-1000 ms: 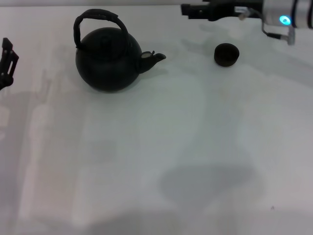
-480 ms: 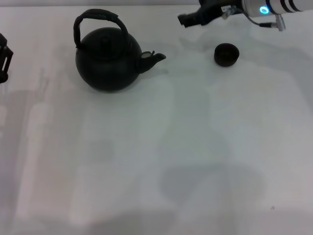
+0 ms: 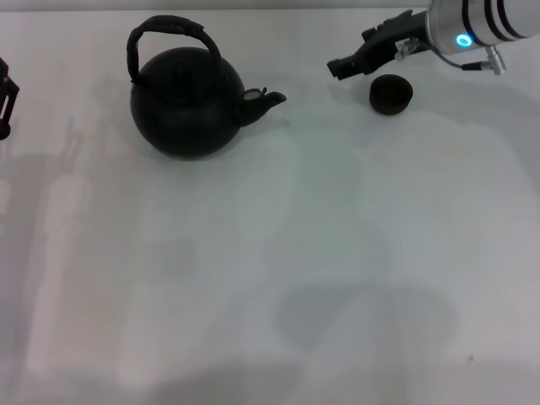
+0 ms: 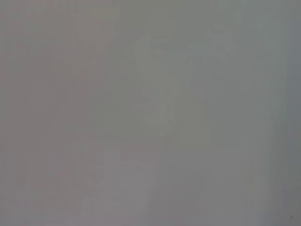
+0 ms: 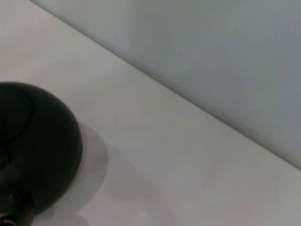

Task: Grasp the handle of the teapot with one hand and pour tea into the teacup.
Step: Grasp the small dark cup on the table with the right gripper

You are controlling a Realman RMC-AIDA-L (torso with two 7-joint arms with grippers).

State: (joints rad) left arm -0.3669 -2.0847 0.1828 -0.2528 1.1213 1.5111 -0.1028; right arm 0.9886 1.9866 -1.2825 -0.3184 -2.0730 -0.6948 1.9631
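Note:
The matte-black teapot (image 3: 187,103) stands upright at the back left of the white table (image 3: 278,253), its spout (image 3: 268,99) pointing right. Its rough arched handle (image 3: 165,29) loops over the knobbed lid; nothing touches it. The small dark teacup (image 3: 391,93) sits to the right of the spout. My right gripper (image 3: 339,66) hangs just left of and above the teacup, pointing toward the teapot, well clear of the handle. The right wrist view shows the teapot's round body (image 5: 33,141). My left gripper (image 3: 5,101) is barely in view at the left edge.
The table's back edge meets a grey wall (image 5: 211,56) just behind the teapot and cup. The left wrist view shows only a plain grey surface (image 4: 150,113).
My right arm has swung down and slightly right, bringing the gripper from the table's back edge to beside the teacup. My left gripper has slid further out at the left edge. Teapot and cup are unmoved.

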